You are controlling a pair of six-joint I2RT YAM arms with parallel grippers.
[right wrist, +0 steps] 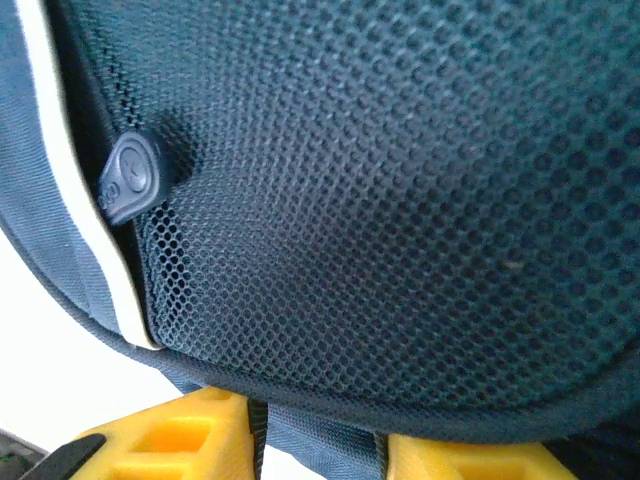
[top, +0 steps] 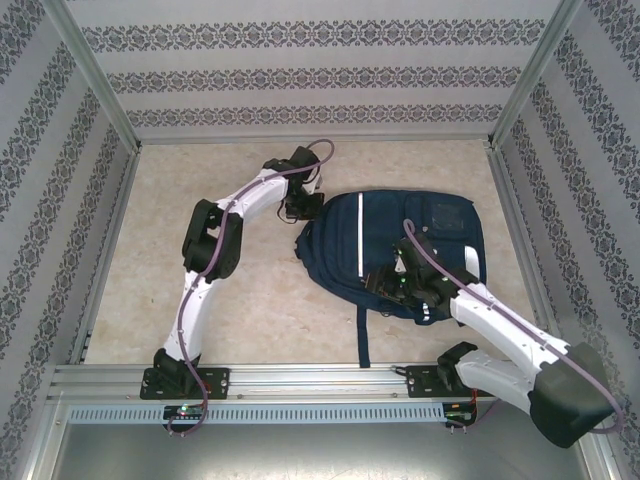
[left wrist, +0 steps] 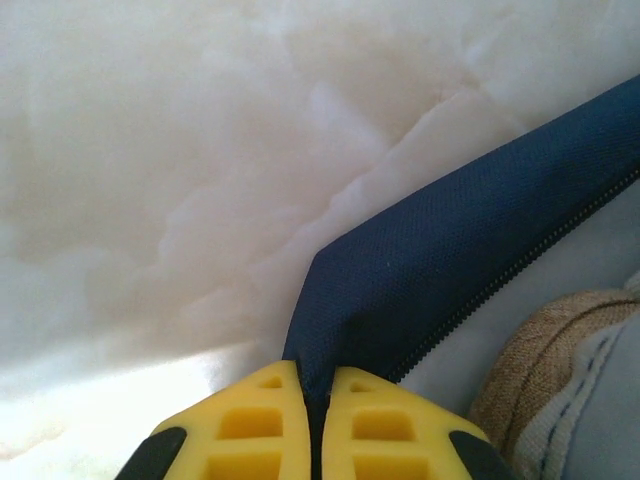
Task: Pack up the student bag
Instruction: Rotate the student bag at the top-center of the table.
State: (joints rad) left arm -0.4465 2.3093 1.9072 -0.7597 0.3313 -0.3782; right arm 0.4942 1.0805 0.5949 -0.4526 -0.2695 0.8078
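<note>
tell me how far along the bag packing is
Done: the student bag lies zip open, a tan item seemingly inside. In hand: left gripper pinches the zip edge; right gripper straddles the lower rim. Left: probably zipping it shut.

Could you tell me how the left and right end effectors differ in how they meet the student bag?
The left end effector is shut on a thin fabric edge of the student bag beside its zipper; the right end effector has its fingers apart at the mesh side. The left is at the bag's far left corner, the right at its near part. Both have yellow fingers.
</note>
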